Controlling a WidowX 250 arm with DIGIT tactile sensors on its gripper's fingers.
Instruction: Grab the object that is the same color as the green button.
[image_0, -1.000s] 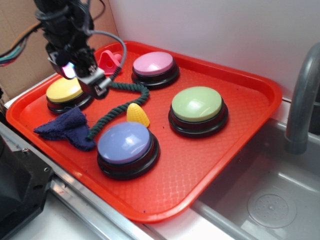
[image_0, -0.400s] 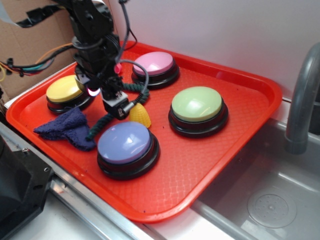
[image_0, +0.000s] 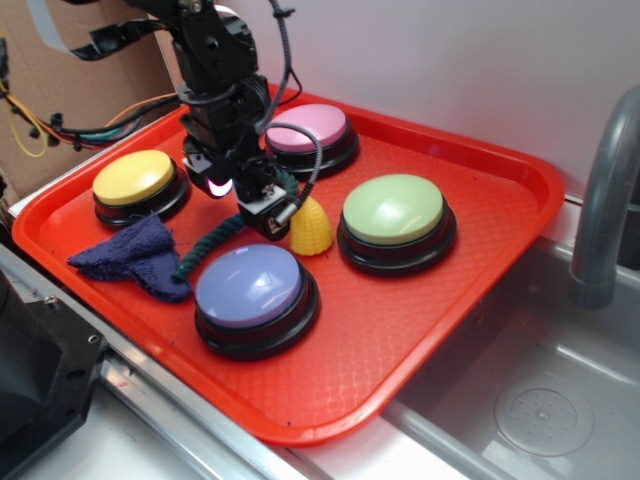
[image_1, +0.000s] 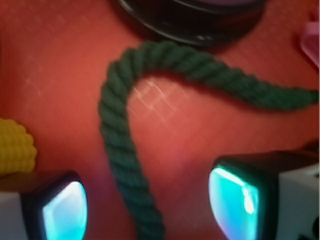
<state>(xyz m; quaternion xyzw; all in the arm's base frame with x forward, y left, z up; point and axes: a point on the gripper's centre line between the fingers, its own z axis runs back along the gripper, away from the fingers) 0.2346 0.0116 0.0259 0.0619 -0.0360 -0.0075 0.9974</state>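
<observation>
The object, a dark green twisted rope (image_0: 205, 250) (image_1: 122, 145), lies in a curve on the red tray (image_0: 500, 165). My gripper (image_0: 262, 207) (image_1: 150, 212) hovers low over the rope's middle, open. In the wrist view the rope runs between the two glowing fingers (image_1: 65, 210), nearer the left one, and touches neither. The arm hides the rope's far half in the exterior view. The green button (image_0: 393, 208), pale green on a black base, sits to the right of the gripper.
A yellow corn toy (image_0: 311, 228) (image_1: 15, 147) stands close beside the left finger. Pink (image_0: 308, 128), yellow (image_0: 132, 178) and blue-purple (image_0: 250, 285) buttons ring the rope. A dark blue cloth (image_0: 130, 255) lies front left. A sink (image_0: 540, 400) and faucet (image_0: 600, 200) are on the right.
The arm has swung from above the yellow button to the right and down over the rope's middle. The corn toy has shifted right and now stands upright.
</observation>
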